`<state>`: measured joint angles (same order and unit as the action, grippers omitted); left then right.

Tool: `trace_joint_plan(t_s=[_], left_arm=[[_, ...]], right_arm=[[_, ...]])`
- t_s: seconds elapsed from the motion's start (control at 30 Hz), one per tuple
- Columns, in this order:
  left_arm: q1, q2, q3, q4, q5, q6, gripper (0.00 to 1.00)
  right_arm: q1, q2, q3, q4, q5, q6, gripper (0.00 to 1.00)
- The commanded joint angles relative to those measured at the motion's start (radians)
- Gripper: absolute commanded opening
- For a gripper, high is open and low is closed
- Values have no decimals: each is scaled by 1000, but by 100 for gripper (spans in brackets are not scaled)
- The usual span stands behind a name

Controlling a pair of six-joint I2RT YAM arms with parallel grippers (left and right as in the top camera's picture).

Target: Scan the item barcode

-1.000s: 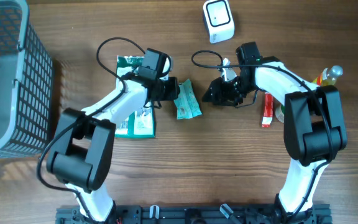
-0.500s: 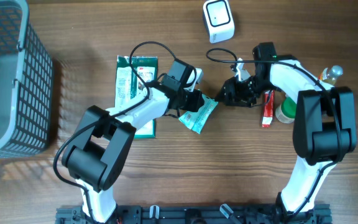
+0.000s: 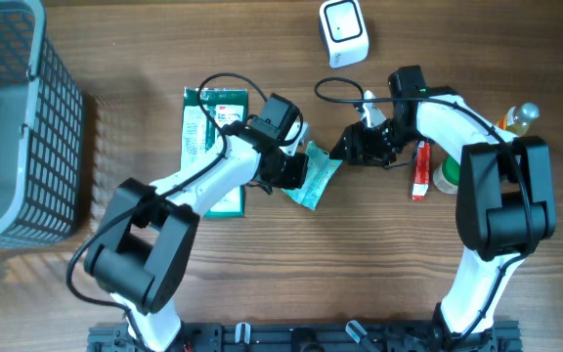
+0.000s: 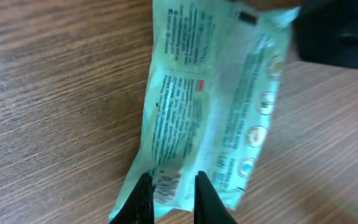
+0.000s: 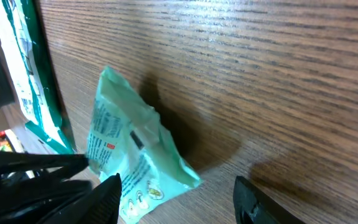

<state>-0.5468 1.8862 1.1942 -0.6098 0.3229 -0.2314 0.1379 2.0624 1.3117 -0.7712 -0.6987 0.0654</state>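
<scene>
L gripper (image 4: pixel 171 186) is pinching the mint-green packet (image 3: pixel 319 181) by its end, mid-table. R gripper (image 5: pixel 178 190) is hovering w/ jaws spread, at packet's 2 o'clock. Scanner (image 3: pixel 343 32) is sitting at packet's 12 o'clock.

Wooden table (image 3: pixel 360 274): basket (image 3: pixel 62 127), scanner (image 3: pixel 344 31), green packet (image 3: pixel 195 137), red tube (image 3: pixel 419 181).

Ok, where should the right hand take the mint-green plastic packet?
Probably take the mint-green plastic packet by its free short end, approaching from the right. The left hand pinches the opposite end, so that thin edge points toward the right hand, whose fingers stand open.
</scene>
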Motion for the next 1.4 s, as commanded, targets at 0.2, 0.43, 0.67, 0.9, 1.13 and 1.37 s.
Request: trace_joint_plan(t_s=[0.2,0.43,0.67,0.9,1.13,1.37], left_arm=[[8,98,3,45,-44,-16,8],[8,98,3,45,-45,-16,9],[8,98,3,45,-45,-16,9],[9,97,3,43,-44,-16,7],[183,-104,87,6,-123,-16,12],[548,-209,89,37,-127,-8,47]], right_arm=[[40,-18,3,32,-53,17,58],[101,27,3,96,-61,93,45],[101,27,-42,140,-16,154,45],[100,27,-72,193,-17,171,6],[100,-9,-51,229,-142,41,4],[100,-110,-51,214,-142,-66,4]])
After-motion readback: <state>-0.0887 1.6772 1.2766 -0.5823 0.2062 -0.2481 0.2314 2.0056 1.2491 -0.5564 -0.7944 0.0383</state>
